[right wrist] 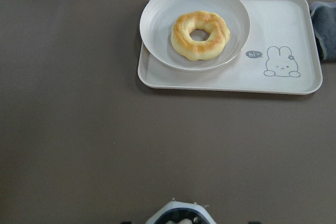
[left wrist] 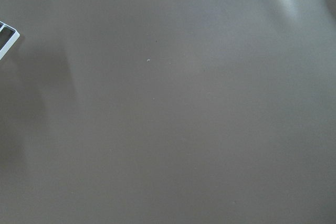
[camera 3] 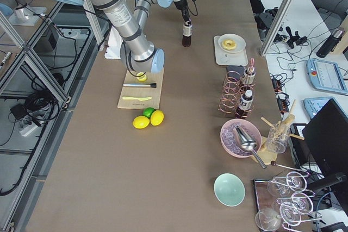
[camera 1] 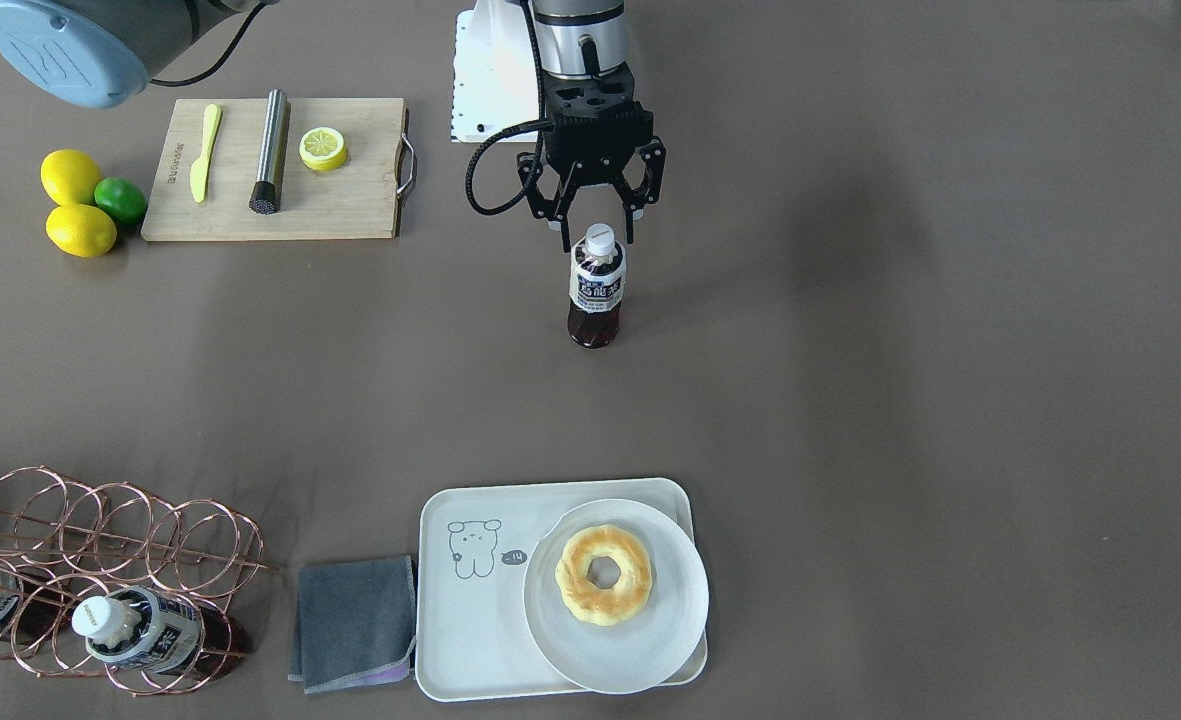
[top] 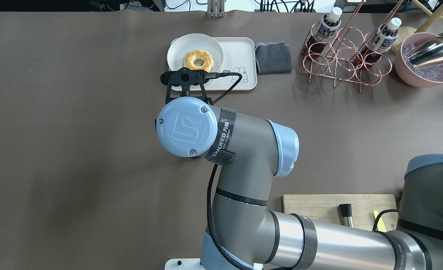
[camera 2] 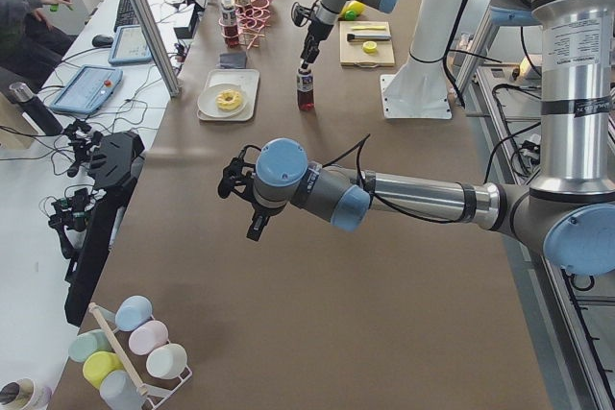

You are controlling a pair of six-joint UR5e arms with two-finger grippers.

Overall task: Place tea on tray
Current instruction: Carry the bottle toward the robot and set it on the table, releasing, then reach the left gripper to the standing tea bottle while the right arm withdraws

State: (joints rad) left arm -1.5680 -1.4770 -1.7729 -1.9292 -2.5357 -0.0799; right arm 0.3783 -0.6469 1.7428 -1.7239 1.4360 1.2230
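Front view, far left: rack [camera 1: 100, 570] holding two spare bottles [camera 1: 140, 630]. Next, cloth [camera 1: 355, 620] just beside tray [camera 1: 470, 640]. Plate [camera 1: 615, 650] with doughnut [camera 1: 605, 575] taking up tray's right part. Centre: tea [camera 1: 596, 290] upright on table, well apart from tray. Right gripper [camera 1: 597, 232] straddling cap, fingers spread, not clamping. Overhead view: tea and right fingertips hidden under arm. Left gripper [camera 2: 253, 223] visible in left side view only, above table, well apart from tea; spread or clenched, cannot tell.
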